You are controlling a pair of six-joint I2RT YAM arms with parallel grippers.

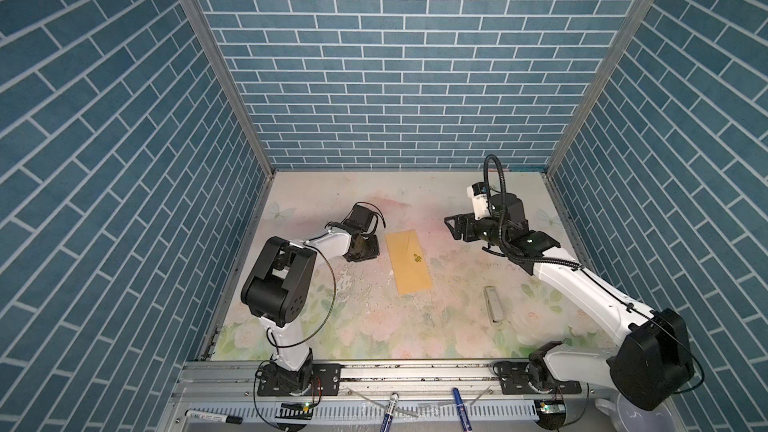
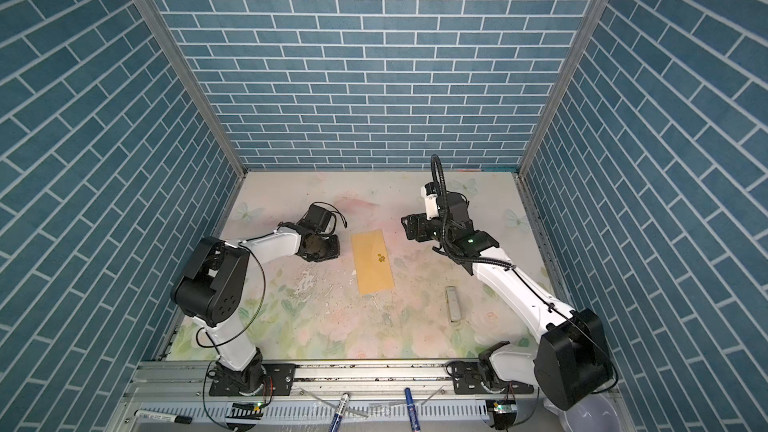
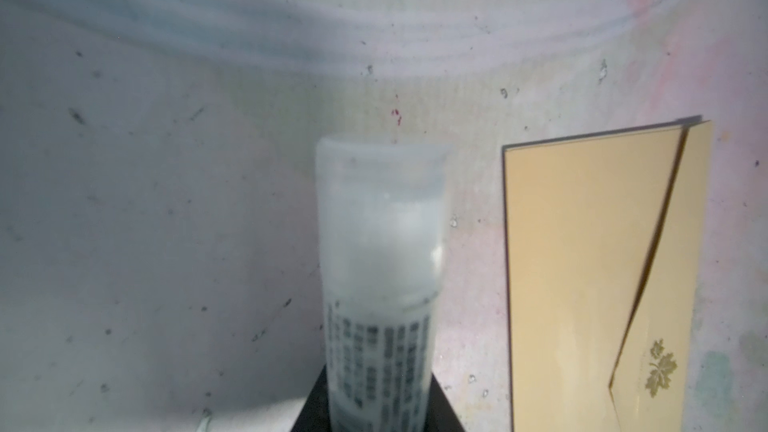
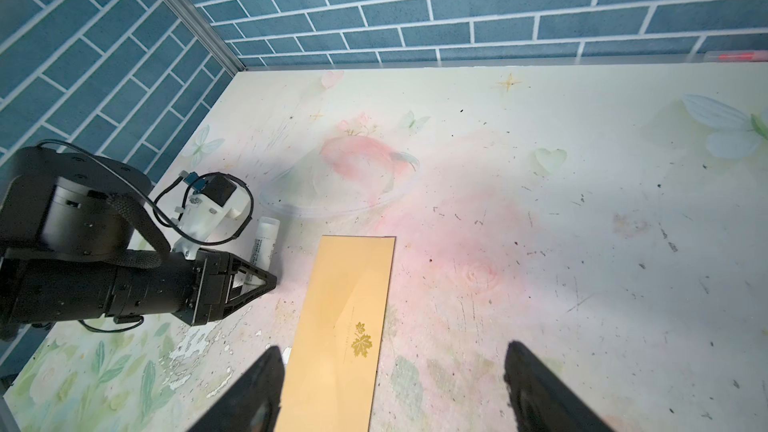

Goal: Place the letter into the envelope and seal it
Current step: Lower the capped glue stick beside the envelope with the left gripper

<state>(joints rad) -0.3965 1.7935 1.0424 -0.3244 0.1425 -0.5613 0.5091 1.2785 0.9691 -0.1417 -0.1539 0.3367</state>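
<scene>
Blue brick-print walls (image 1: 374,76) on three sides, floral table mat (image 1: 457,326) scuffed and flaking near the middle

envelope (image 1: 409,261) lies flat mid-table between the two arms, long axis running away from the base rail, slightly skewed. Both top views agree (image 2: 372,261). Pointed flap is folded down, so the inside is hidden. Gold leaf sticker (image 4: 361,340) sits at the flap tip, also clear in the left wrist view (image 3: 660,367)

left gripper (image 1: 365,253) is low at the table, just beside the envelope's left long edge near its far end, not touching it. Jaws narrow, clamped on a white translucent glue tube (image 3: 382,263) with dark print on its label. The tube sticks out forward past the fingertips, roughly parallel to the envelope edge (image 3: 582,263). The right wrist view shows the same tube (image 4: 266,243) and gripper (image 4: 257,280)

right gripper (image 1: 455,228) is off the table, to the right of the envelope's far end and apart from it. Jaws spread wide, nothing between them (image 4: 399,392)

Round shape is printed on the mat beyond the envelope, hard to make out in the top views. Grey flat bar (image 1: 494,305) lies on the mat right of the envelope, well apart. Markers (image 1: 388,409) are on the front rail
</scene>
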